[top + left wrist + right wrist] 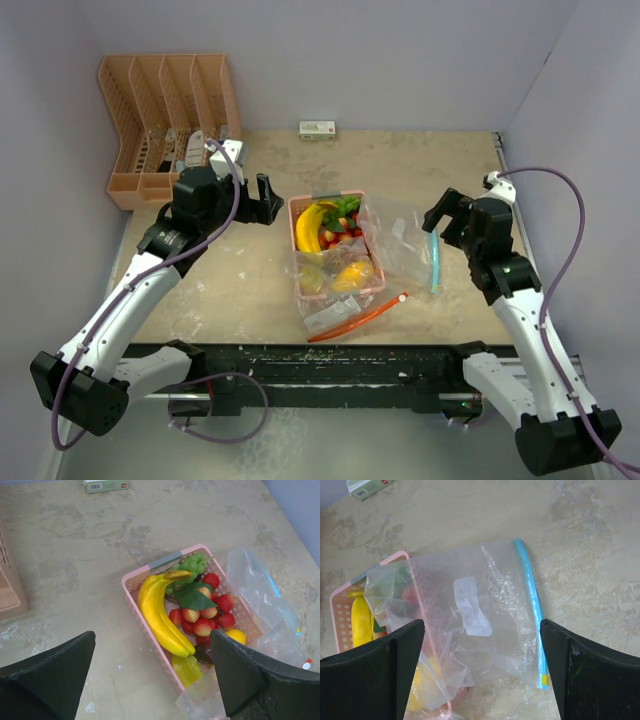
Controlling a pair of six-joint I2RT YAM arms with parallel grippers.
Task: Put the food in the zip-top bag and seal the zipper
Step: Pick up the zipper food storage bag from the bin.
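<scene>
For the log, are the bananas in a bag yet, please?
No. The bananas lie bare in the pink basket beside the strawberries; no plastic covers them.

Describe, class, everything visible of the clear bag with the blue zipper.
The bag is clear, crumpled plastic with a white label. Its blue zipper strip runs along the edge away from the pink basket. It lies on the table, its other end draped over the basket's rim. Whether it is sealed cannot be told.
</scene>
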